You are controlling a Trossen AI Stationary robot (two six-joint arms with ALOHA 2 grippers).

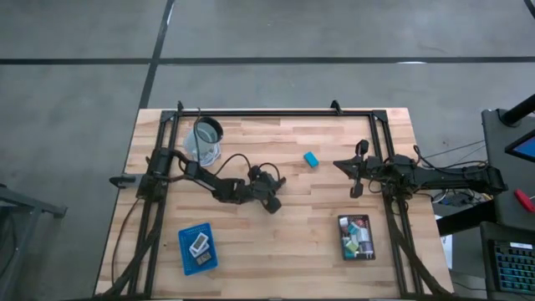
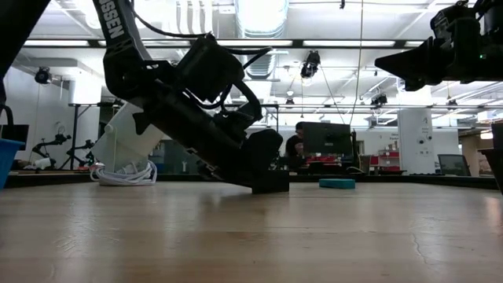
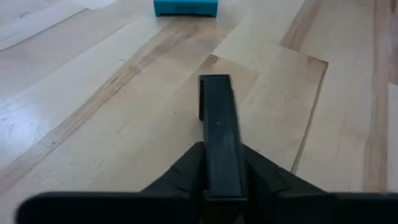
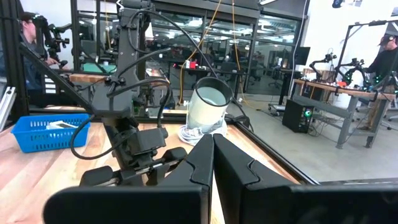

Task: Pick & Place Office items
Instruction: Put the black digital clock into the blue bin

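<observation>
Left wrist view: flat teal block (image 3: 186, 7) on pale, grainy wooden table (image 3: 93, 124).

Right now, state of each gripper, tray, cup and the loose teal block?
left gripper: down at the tabletop, holding nothing visible
right gripper: shut, empty, raised
small teal block: loose on table
blue plastic tray: holds items
black tray: holds items
clear round cup: on table

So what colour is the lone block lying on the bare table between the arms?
Teal block, clearest in the high view.

Blue tray (image 4: 53, 134) beside left arm (image 4: 134, 146), cup (image 4: 208, 106).
</observation>
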